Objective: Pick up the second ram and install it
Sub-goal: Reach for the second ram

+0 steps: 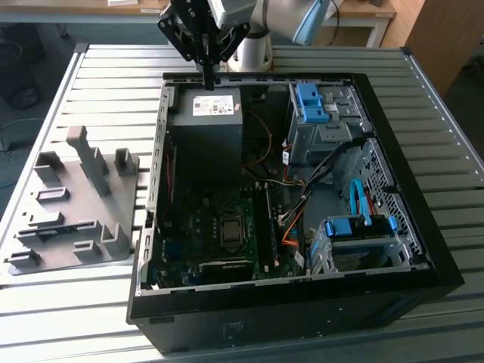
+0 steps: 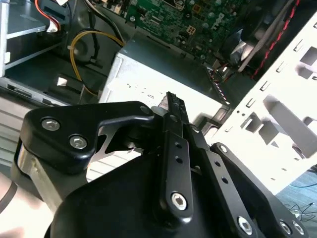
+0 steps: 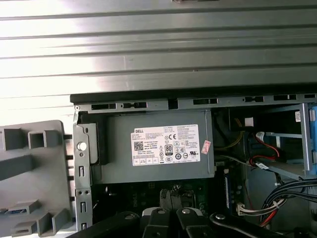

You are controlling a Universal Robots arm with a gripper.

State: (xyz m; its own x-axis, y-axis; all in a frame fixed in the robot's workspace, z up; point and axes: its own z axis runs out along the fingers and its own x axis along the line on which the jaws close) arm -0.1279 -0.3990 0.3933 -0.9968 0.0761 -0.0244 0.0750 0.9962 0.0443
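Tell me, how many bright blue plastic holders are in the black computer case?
2. One bright blue plastic holder tops the metal drive cage beside the grey power supply box; the other sits lower in the exterior view. Others may be hidden.

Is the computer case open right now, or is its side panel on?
Open. The computer case lies with its side panel off: in the exterior view the power supply and the motherboard show inside.

The ribbed silver metal table (image 1: 113, 68) is smooth and shiny; the grey slotted plastic tray (image 1: 68, 219) and black metal gripper (image 1: 208, 82) look matt.
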